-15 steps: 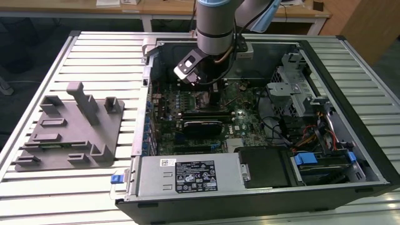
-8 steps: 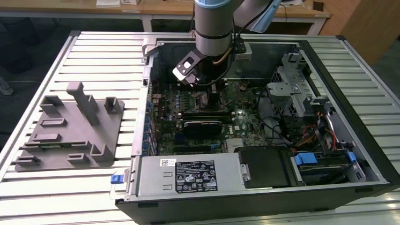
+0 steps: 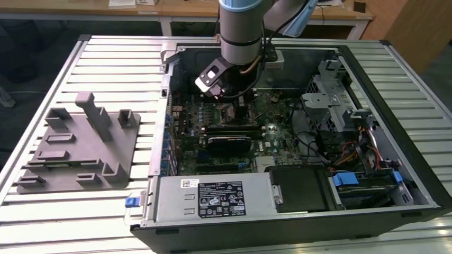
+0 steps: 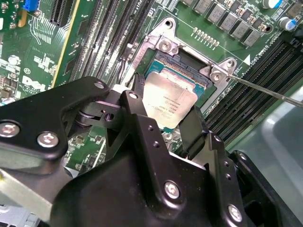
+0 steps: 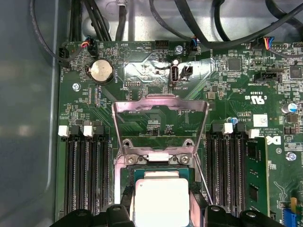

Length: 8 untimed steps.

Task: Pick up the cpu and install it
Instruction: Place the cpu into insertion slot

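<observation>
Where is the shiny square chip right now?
In the second wrist view, the silvery-grey square cpu is held between the black fingers, right over the open metal socket on the green motherboard, with long black memory slots on both sides.

1. From where I stand, the thick cylindrical silver-grey metal arm (image 3: 244, 32) carries a pale blue plastic cap (image 3: 300, 18) at its joint.
2. A thin tan cable (image 3: 247, 66) loops at the wrist, beside a tilted black-and-white plate (image 3: 211, 78).
3. The matt black metal gripper (image 4: 164, 111) has angular linkages and slim black fingers (image 4: 195, 132).
4. Shiny round silver screws (image 4: 172, 189) stud its body.
</observation>
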Each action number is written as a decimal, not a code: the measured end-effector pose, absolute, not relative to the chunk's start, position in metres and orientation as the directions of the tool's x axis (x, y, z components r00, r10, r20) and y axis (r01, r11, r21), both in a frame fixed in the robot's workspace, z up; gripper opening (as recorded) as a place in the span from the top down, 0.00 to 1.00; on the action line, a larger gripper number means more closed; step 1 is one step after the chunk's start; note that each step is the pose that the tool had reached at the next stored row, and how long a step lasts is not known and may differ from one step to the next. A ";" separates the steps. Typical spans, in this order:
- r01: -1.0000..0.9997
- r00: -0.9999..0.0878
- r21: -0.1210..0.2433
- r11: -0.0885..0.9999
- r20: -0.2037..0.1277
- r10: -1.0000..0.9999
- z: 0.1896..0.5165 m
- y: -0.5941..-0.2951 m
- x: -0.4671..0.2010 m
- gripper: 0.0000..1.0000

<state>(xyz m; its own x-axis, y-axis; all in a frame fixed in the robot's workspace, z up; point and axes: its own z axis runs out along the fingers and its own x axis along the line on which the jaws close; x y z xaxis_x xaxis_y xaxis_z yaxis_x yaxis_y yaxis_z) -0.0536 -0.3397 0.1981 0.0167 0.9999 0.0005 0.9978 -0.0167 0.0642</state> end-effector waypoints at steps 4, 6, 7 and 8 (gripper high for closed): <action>0.998 0.017 0.064 -0.017 0.002 1.000 0.196 -0.339 -0.054 0.45; 0.998 0.017 0.064 -0.017 0.002 1.000 0.195 -0.338 -0.054 0.45; 0.998 0.017 0.064 -0.017 0.002 1.000 0.195 -0.338 -0.054 0.45; 0.998 0.017 0.064 -0.017 0.002 1.000 0.194 -0.338 -0.054 0.45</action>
<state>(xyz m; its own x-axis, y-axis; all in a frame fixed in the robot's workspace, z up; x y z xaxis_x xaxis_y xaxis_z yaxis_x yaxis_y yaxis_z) -0.0539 -0.3377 0.1945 0.0166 0.9999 0.0025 0.9978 -0.0167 0.0642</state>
